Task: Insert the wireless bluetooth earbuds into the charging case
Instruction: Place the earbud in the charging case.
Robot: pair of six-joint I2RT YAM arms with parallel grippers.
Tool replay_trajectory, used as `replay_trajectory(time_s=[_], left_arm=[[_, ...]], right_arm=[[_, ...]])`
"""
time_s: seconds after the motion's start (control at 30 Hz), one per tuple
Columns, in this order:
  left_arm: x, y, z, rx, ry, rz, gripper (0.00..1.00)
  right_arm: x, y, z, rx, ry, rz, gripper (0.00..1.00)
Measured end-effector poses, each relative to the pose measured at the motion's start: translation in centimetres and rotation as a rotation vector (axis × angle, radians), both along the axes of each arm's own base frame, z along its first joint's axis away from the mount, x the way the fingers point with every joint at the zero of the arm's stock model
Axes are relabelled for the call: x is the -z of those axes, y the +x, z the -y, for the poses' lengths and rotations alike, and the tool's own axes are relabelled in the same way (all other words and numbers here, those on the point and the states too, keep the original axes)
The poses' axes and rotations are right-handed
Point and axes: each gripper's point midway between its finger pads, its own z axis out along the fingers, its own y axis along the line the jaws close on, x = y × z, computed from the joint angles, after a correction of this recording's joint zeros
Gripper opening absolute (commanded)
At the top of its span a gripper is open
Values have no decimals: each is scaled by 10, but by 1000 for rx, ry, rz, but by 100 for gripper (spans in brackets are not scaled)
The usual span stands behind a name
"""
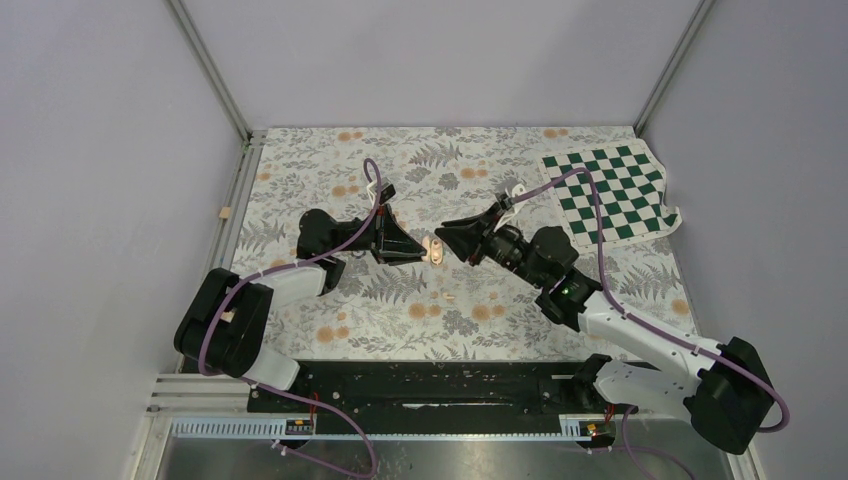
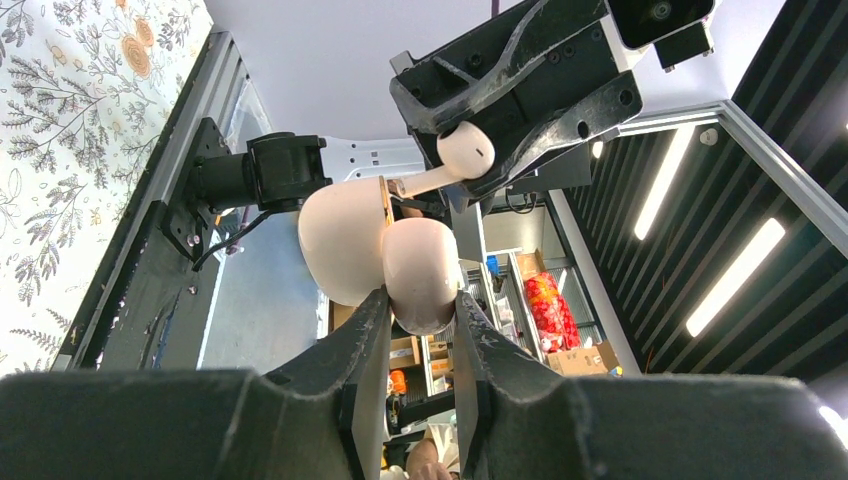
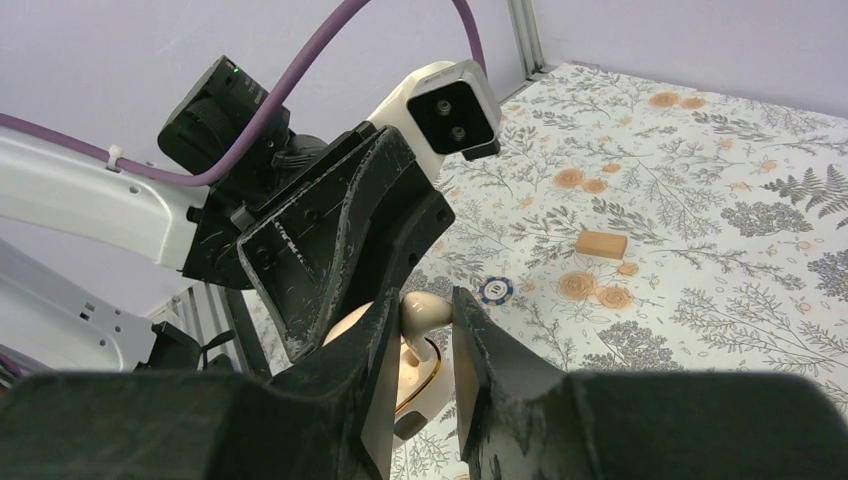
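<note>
One earbud [image 2: 465,152] pinched in right tool [image 3: 421,303], stem toward charging case [image 2: 418,262], clamped in left tool [image 2: 421,302]

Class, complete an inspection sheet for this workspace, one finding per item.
Surface: floral-patterned cloth, flat.
Job's things: pale peach rounded plastic charging case, lid open, held aloft; small cream plastic earbud, stem towards the case; pale speck on cloth, perhaps a second bud.
Clutter: tan rectangular block; small blue-white ring; green checkerboard sheet.
Grippers: left pincer shut on the case; right pincer shut on the earbud.
Cables: purple cables along both arms.
Surroundings: pale walls, metal frame posts.
</note>
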Motion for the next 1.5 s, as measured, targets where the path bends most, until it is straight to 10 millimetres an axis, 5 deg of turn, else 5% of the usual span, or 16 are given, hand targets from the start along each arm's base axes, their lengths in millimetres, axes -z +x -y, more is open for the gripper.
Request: replay_trajectory(time_s=[0.8, 1.2, 1.5], left_arm=[[-2, 0, 0, 1, -4, -10, 0], [-2, -1, 0, 7, -9, -13, 0], [-3, -1, 0, 6, -17, 4, 0]], right_arm=[[13, -4, -10, -25, -48, 14, 5], [18, -6, -10, -33, -57, 6, 34], [4, -13, -4, -34, -37, 23, 58]])
